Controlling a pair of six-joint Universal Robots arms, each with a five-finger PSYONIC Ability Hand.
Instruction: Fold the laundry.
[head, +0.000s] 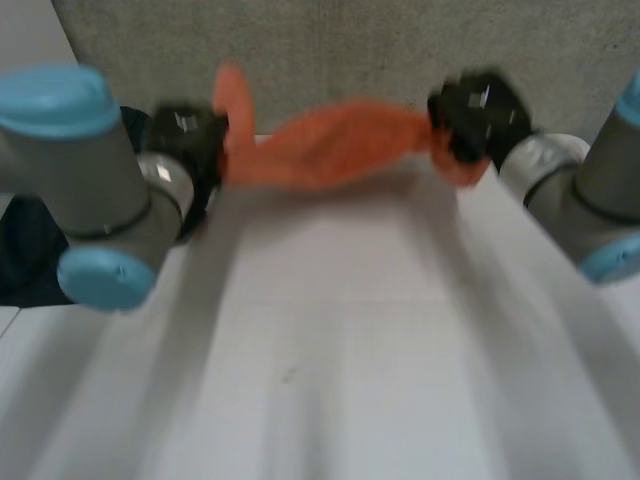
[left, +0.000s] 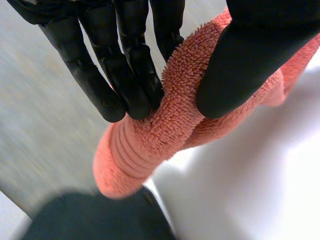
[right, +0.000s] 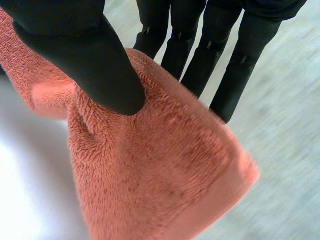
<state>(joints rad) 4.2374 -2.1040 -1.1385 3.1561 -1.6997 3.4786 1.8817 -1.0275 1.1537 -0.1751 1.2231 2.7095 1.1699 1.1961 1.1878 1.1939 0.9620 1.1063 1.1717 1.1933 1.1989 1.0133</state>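
Observation:
An orange towel (head: 335, 145) hangs stretched between my two hands above the far edge of the white table (head: 330, 340). My left hand (head: 185, 135) holds its left end. There the towel (left: 170, 125) is pinched between thumb and straight fingers (left: 130, 75), and a corner sticks out past the fingertips. At the right end, my right hand (head: 480, 110) presses its thumb (right: 95, 70) into the towel (right: 155, 170) against its fingers. A corner of the cloth hangs below that hand.
A grey wall (head: 350, 50) lies beyond the table's far edge. Something dark (left: 95, 217) lies at the table's left far corner. Both grey arms with light-blue caps (head: 60, 100) flank the table.

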